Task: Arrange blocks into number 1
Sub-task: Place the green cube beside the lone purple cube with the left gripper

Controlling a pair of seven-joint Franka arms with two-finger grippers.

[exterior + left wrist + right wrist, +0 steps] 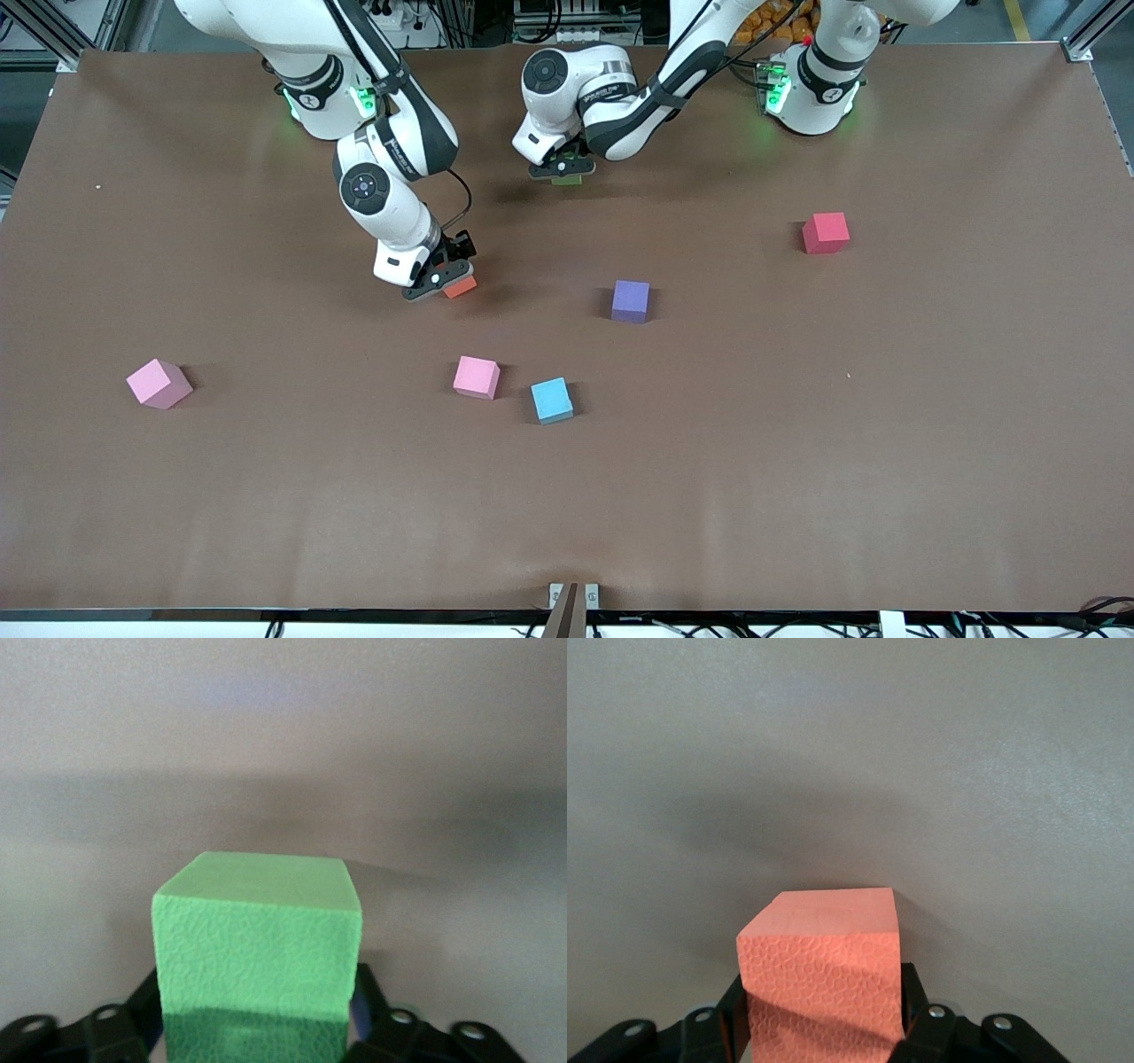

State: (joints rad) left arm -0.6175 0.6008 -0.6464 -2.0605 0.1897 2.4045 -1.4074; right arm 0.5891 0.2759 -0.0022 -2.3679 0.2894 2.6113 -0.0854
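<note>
Brown matte worktop (797,461) carrying foam cubes of equal size, with two white arms reaching in from its robot edge. Orange block (461,286): on the worktop between the fingers of the right gripper (440,282), which is closing on it but has not yet clamped it. In the right wrist view the same orange block (822,967) sits in the gap of the right gripper (824,1028), a black finger at each side. Green block (567,179): being let go by the opening left gripper (563,168), low over the worktop near the robot edge; only a sliver shows beneath the fingers in the front view. In the left wrist view the green block (258,943) sits squarely between the fingers of the left gripper (257,1028). Purple block (630,300): resting on the worktop, taken as landmark. The orange block lies toward the right arm's end from it; the green block is farther from the front camera than it. Pink block (477,377): nearer the front camera than the landmark, toward the right arm's end. Light blue cube (552,400): just beside that pink block, apart from it. Second pink cube (159,384): well apart, far toward the right arm's end. Red cube (826,232): toward the left arm's end from the landmark, farther from the front camera.
</note>
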